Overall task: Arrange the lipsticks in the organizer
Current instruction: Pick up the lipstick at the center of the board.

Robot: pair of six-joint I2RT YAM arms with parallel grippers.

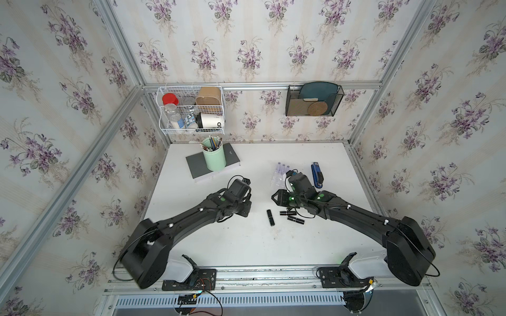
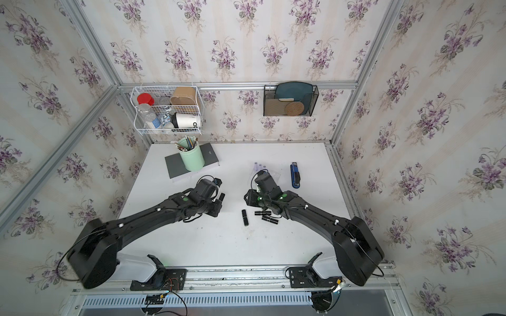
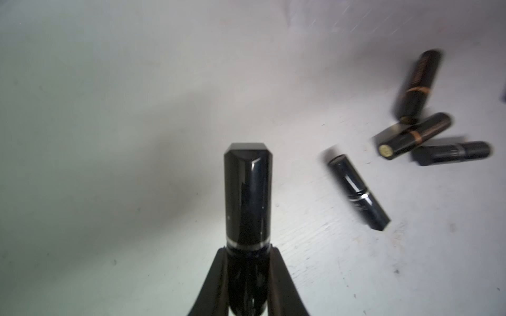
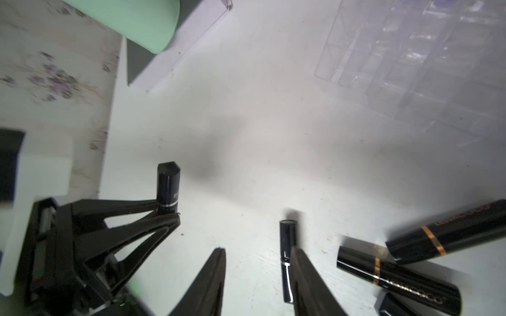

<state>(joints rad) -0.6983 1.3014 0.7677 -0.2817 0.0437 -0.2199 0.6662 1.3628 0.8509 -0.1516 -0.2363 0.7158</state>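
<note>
Nearest you, four black lipsticks [image 1: 270,217] lie loose on table [image 1: 219,246]. Just beyond, your left gripper [image 3: 247,251] clamps fifth black lipstick [image 3: 247,191]; right gripper [image 4: 256,250] gapes, empty. Farthest back, organizer [image 4: 410,68] holds three lilac lipsticks [image 1: 283,166] standing. Five left to place.
</note>
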